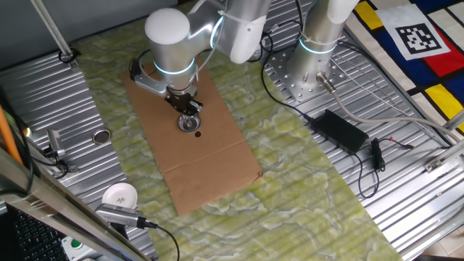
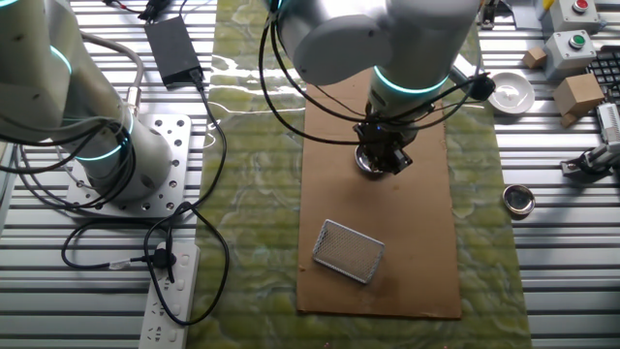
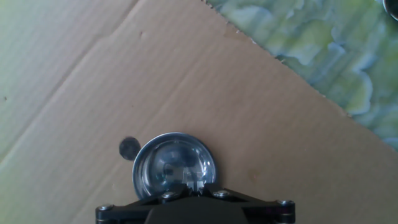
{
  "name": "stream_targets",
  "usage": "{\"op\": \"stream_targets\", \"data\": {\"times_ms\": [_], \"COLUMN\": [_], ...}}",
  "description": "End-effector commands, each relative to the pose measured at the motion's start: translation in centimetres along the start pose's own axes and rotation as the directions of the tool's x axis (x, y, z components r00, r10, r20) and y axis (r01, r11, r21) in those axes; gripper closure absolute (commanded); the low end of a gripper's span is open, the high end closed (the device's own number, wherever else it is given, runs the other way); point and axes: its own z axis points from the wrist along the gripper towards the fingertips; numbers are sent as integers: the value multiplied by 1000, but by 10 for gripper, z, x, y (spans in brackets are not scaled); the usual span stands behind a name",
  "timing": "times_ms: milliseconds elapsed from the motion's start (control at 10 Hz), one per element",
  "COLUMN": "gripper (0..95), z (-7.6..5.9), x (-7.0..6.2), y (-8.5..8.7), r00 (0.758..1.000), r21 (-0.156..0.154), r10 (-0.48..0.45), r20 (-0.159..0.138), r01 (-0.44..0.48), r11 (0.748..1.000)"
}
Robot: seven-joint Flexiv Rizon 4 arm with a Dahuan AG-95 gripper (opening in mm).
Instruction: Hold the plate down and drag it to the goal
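- Here, the arm reached down over the cardboard (image 1: 206,148), which lay on a green mottled mat (image 1: 304,196) covering the surface.
- The gripper (image 1: 190,116) stood directly over the plate (image 1: 189,124), its tip down inside the dish.
- In the hand view, the plate (image 3: 173,166) sat on the cardboard with a small dark spot (image 3: 129,148) just beside its rim.
- Whether the jaws were apart or together could not be told; the black tool body hid them.
- From the other fixed view, the plate (image 2: 372,165) lay near the middle of the cardboard, mostly covered by the gripper (image 2: 383,155).
- A mesh rectangle (image 2: 349,250) rested further along the same cardboard, well apart from the plate.
- A dark disc (image 2: 518,200) and a white cup (image 2: 511,93) sat off the mat on the ribbed metal.
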Motion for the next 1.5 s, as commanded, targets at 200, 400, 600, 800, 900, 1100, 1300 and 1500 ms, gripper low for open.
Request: {"op": "stream_targets", "data": {"times_ms": [200,400,600,800,900,1100,1300,1500], "gripper": [950,950,950,950,950,950,950,950], "z": [2,2,3,6,5,4,4,5], "x": [5,10,15,20,21,24,30,36], "y": [-4,-8,-12,-15,-15,-17,-21,-24], "r00": [1000,1000,1000,999,999,999,998,997], "r21": [1,2,2,3,3,6,9,9], "r10": [-9,-19,-29,-37,-39,-51,-64,-73], "r20": [3,2,3,3,2,-1,-6,-4], "r01": [9,19,29,37,39,51,64,73], "r11": [1000,1000,1000,999,999,999,998,997]}}
